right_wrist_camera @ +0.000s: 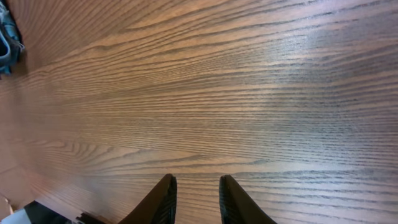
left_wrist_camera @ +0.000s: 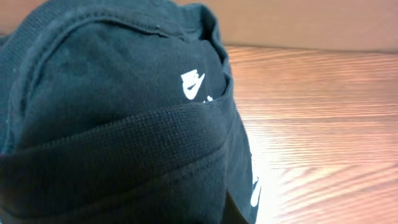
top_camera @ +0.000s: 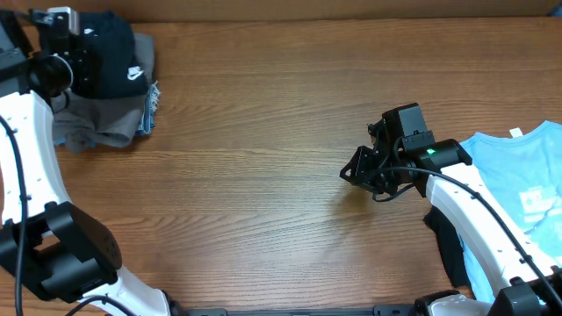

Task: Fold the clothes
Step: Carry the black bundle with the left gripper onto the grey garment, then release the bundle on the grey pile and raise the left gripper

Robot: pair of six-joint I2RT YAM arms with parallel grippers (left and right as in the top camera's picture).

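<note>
A wide stretch of bare table is lying open between the arms. The right claw is hovering over it right of centre, fingers slightly apart on nothing, with the blue shirt sitting at the right edge. At the back left corner the black shirt is over the grey pile. The left claw is closed there, right at the shirt, though I can't tell if it's pinching cloth.
</note>
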